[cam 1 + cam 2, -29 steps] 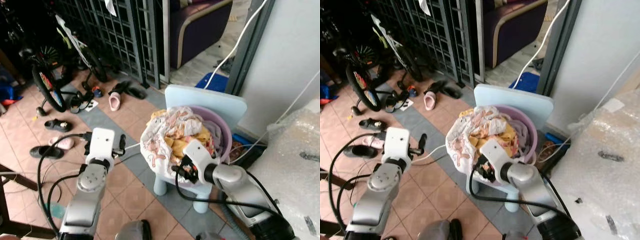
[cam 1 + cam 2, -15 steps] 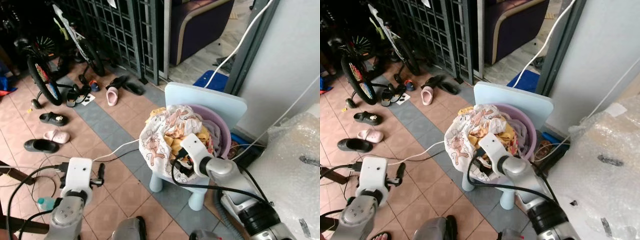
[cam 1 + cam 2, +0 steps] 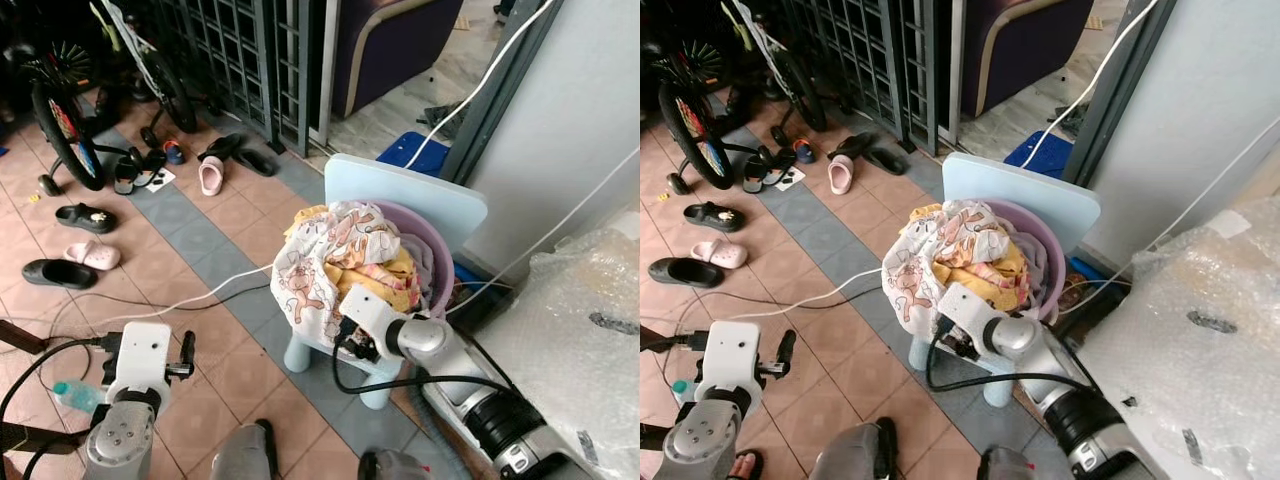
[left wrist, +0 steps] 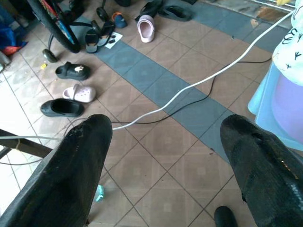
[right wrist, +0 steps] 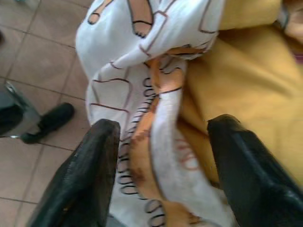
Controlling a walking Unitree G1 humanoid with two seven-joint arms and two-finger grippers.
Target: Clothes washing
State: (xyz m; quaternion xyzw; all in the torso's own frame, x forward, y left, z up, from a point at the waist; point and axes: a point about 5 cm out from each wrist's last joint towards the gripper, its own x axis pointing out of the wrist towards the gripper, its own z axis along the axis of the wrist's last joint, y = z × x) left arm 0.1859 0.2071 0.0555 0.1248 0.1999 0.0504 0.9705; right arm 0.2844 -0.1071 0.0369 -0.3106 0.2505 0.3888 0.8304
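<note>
Laundry pile (image 3: 345, 265): white printed cloth (image 3: 310, 285) plus yellow garment (image 3: 385, 275), heaped in purple basin (image 3: 440, 262). Basin sat on seat of pale blue child's chair (image 3: 405, 195), chair on tiled floor (image 3: 230, 370) beside grey-white wall (image 3: 590, 110). White cloth draped over basin's front rim, hanging down past seat edge.

Right gripper (image 5: 163, 156) up against front of pile, fingers (image 5: 87, 175) spread apart with a fold of printed cloth lying between them, not pinched. Yellow garment just beside the other finger. Right arm (image 3: 440, 355) reached in from lower right, black cable looped under it.

Left gripper (image 4: 165, 156) high over floor, well apart from chair, fingers (image 4: 71, 170) wide apart, nothing between them but tiles. Left arm's white wrist block (image 3: 145, 355) at lower left.

White cable (image 3: 200, 300) and thin black cable ran across tiles toward chair. Small plastic bottle (image 3: 72, 395) on floor near left arm. Shoes scattered further out: black shoe (image 3: 58, 272), pink clog (image 3: 90, 253), pink slipper (image 3: 210, 175). Bicycle wheel (image 3: 60, 125) and dark metal grille (image 3: 240, 50) at far side. Bubble-wrapped object (image 3: 580, 320) at right. Blue mat (image 3: 415, 150) behind chair.
</note>
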